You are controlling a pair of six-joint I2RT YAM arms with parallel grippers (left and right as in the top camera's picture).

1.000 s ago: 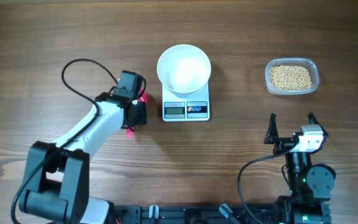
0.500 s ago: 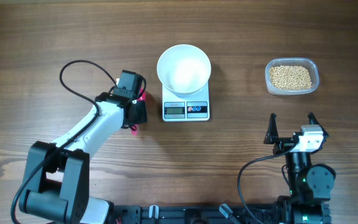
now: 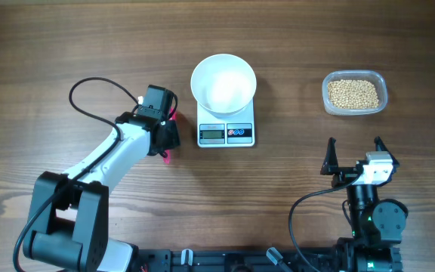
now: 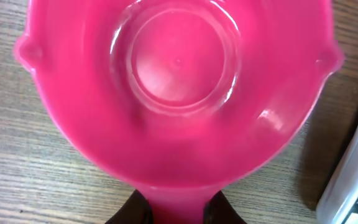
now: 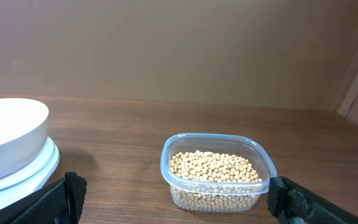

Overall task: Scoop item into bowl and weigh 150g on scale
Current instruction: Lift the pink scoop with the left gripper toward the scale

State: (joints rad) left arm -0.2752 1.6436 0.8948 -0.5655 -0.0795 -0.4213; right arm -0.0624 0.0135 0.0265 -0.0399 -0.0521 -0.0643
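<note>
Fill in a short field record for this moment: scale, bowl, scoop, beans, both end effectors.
scale: white, display too small to read
bowl: white bowl, empty, sitting on the scale
scoop: pink scoop, empty, left of the scale
left end effector: closed on the scoop's handle
beans: all in the clear container, right of the scale
right end effector: open, holding nothing, near its base
task stage: no beans scooped yet
</note>
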